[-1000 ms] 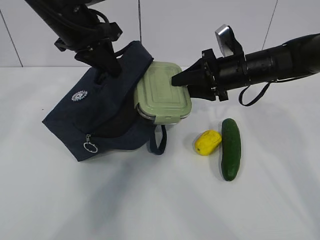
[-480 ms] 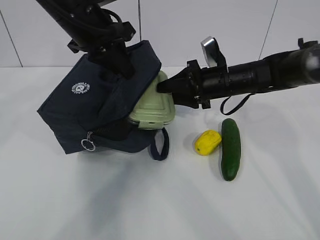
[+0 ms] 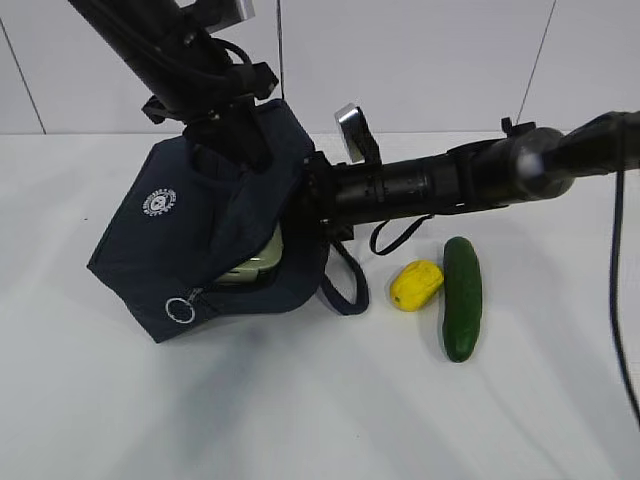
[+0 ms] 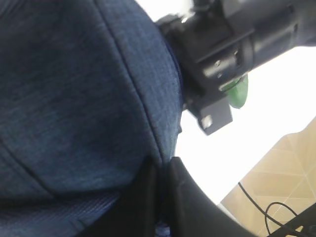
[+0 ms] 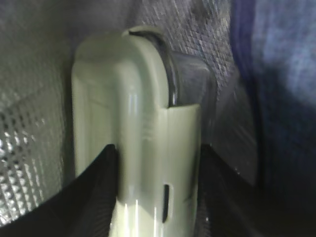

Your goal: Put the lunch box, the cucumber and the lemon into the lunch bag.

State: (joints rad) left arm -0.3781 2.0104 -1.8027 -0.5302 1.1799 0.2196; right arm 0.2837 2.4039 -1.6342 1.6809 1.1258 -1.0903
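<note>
The navy lunch bag [image 3: 210, 230] lies tilted with its mouth toward the right. My left gripper [image 3: 235, 135] is shut on the bag's upper edge and holds it up; in the left wrist view the fingers [image 4: 148, 197] pinch the blue fabric [image 4: 74, 98]. My right gripper [image 5: 155, 158] is shut on the sage-green lunch box [image 5: 133, 128] and reaches inside the bag, against its silver lining. Only a sliver of the lunch box [image 3: 248, 268] shows in the exterior view. The yellow lemon [image 3: 415, 284] and the dark green cucumber [image 3: 462, 297] lie side by side on the table, right of the bag.
The bag's loop handle [image 3: 345, 285] hangs under the right arm [image 3: 440, 185]. The zipper ring pull [image 3: 180, 309] dangles at the bag's lower left. A white table [image 3: 320, 410] stretches in front, with a white wall behind.
My right gripper has pushed the lunch box leftward into the bag, from half out to almost fully hidden. The left gripper has moved the bag's edge a little sideways and the bag has shifted.
</note>
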